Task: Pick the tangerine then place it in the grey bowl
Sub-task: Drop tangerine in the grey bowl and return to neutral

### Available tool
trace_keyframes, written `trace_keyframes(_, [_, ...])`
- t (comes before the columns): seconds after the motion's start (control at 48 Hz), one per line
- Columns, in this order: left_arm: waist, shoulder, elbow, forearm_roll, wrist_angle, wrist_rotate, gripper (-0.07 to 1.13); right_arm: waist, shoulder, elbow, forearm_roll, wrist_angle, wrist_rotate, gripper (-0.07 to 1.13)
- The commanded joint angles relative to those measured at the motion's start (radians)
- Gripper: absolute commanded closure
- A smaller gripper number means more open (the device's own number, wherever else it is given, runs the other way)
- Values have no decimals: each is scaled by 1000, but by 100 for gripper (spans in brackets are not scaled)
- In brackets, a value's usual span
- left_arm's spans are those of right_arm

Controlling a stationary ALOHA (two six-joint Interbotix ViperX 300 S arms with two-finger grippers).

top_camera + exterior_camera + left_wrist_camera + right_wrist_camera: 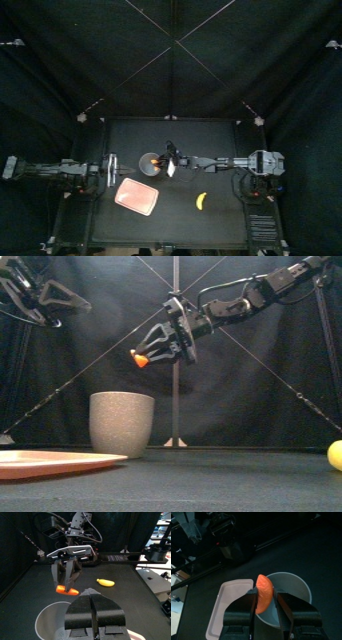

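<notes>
Place step on my end: right gripper clamped on tangerine, hanging above grey bowl, left of centre in front view. Next, I reckon: centre over rim, lower, let go. Left gripper pinched closed, empty, idle at top view's left.
</notes>
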Motion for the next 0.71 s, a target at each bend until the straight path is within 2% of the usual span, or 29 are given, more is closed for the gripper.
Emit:
trace_keyframes(0.021, [2,2,-12,2,-9,0,102,-6,-2,-32,5,-21,2,38])
trace_keyframes(0.188, [5,2,-12,0,-9,0,102,-15,18,-40,11,-26,5,19])
trace_keyframes(0.271, [2,2,-12,0,-12,0,102,-17,17,-40,14,-26,6,14])
trace_keyframes(0.583, [2,2,-3,0,-9,0,102,-20,-38,6,15,-32,-6,14])
trace_keyframes(0.708, [2,2,0,0,-12,0,102,-17,-110,91,-32,-77,-8,13])
